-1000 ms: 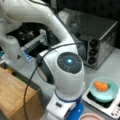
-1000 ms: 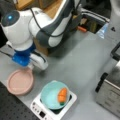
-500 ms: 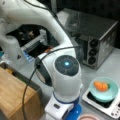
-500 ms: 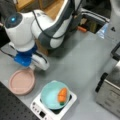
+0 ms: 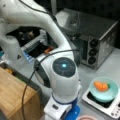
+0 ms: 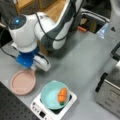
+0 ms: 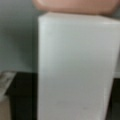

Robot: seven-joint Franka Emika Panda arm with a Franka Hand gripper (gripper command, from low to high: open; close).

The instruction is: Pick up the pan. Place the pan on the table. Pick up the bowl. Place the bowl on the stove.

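The pinkish-brown pan [image 6: 22,82] lies flat on the grey table [image 6: 80,57] at a front view's lower left; its rim [image 5: 86,117] just shows in the opposite front view. My gripper [image 6: 35,69] hangs right over the pan's handle end, covering it. In the wrist view the white handle [image 7: 75,70] fills the picture, with the pan [image 7: 75,6] beyond it. The teal bowl [image 6: 51,96] [image 5: 103,92] sits on the white stove [image 6: 40,111] [image 5: 110,110] with an orange carrot [image 6: 62,95] inside.
A silver toaster oven [image 5: 100,37] [image 6: 110,92] stands close beside the stove. A light wooden box [image 5: 15,97] sits behind the arm. The arm's bulky white wrist [image 6: 22,32] looms above the pan.
The wrist and the pan have drifted slightly toward a front view's right. The bowl and stove have not moved.
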